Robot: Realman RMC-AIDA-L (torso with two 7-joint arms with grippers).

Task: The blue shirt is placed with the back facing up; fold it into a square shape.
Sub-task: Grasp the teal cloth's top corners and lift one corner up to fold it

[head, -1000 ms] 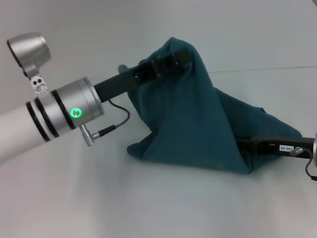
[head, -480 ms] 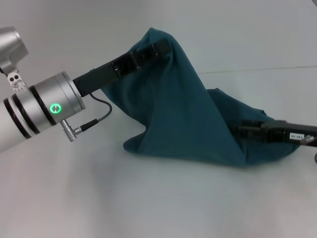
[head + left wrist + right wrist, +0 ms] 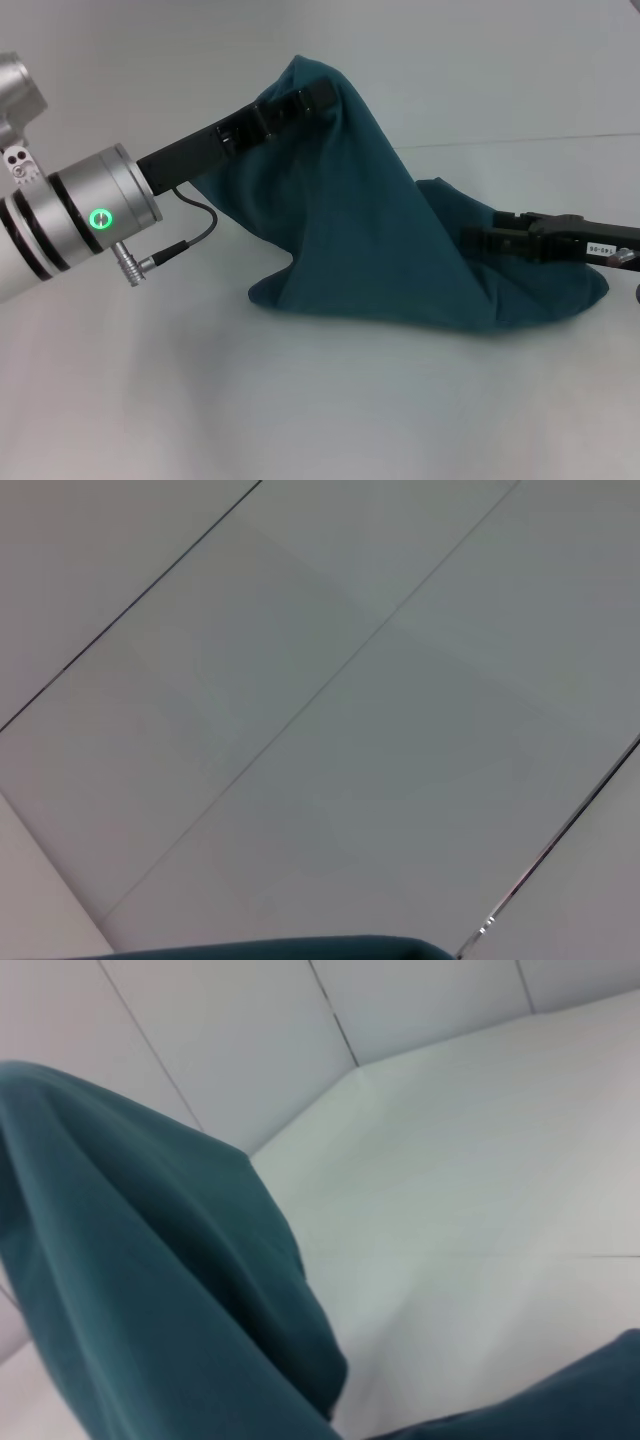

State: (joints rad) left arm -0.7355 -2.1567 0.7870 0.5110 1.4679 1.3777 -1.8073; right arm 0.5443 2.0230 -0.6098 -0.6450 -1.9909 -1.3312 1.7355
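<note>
My work surface is a plain white table point(image 3: 300, 400). Directly on it lies the lower, bunched part of the blue shirt point(image 3: 400, 270), right of centre, its bottom edge resting on the tabletop while the rest rises off it.

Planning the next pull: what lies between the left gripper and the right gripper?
In the head view, only the blue shirt: it drapes like a tent from the raised left gripper down to the low right gripper near the table.
</note>
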